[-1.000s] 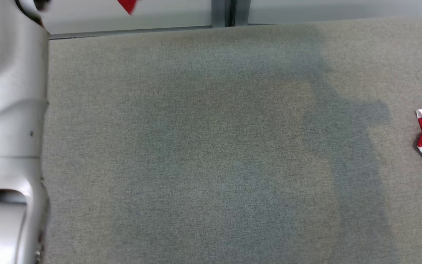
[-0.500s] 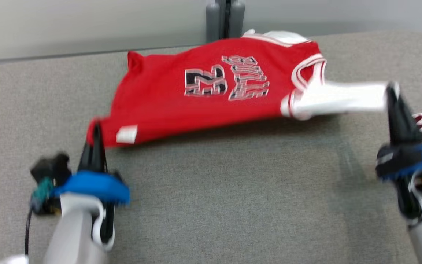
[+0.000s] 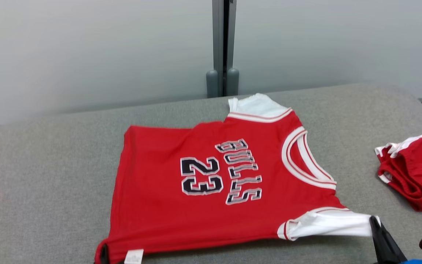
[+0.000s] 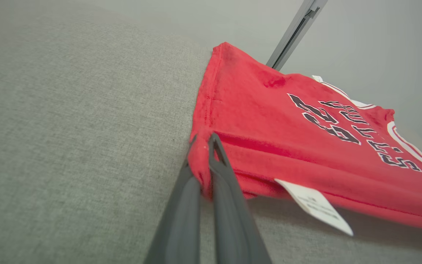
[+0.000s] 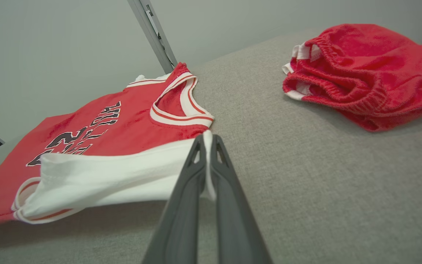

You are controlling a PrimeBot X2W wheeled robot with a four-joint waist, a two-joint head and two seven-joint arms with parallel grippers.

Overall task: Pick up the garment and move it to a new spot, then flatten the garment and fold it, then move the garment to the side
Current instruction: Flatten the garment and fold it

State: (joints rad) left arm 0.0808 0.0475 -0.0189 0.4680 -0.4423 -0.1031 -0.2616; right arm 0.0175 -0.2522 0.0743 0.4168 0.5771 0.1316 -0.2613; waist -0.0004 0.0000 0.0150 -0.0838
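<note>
I am looking down on a grey cloth-covered table [image 3: 31,183] with a red jersey [image 3: 211,183] spread across its middle, printed side up and collar toward the right.

Half a second ago the jersey hung blurred and stretched in the air between both arms, throwing a shadow beneath it. Now it is sharp and most of its body lies flat on the cloth. The head camera has also tilted up, so part of that shift is the view and not the jersey.

At the left, the left gripper [image 4: 203,141] has its two dark fingers pressed together on the jersey's near hem corner, close to the table's near edge. A white label [image 4: 313,205] dangles just beside the pinch. The hem there is held slightly off the cloth, with shadow under it.

In the middle, the far hem and far shoulder rest toward the table's far edge, with few creases.

At the right, the right gripper [image 5: 206,141] is clamped on the tip of the white sleeve [image 5: 115,172], which it holds taut and a little raised.

I judge the move to a new spot finished and the flattening nearly done. Letting the near edge settle comes next, and then the fold.

There is no box or basket here. Red shorts [image 3: 412,172] sit bunched near the table's right edge, apart from the jersey.
</note>
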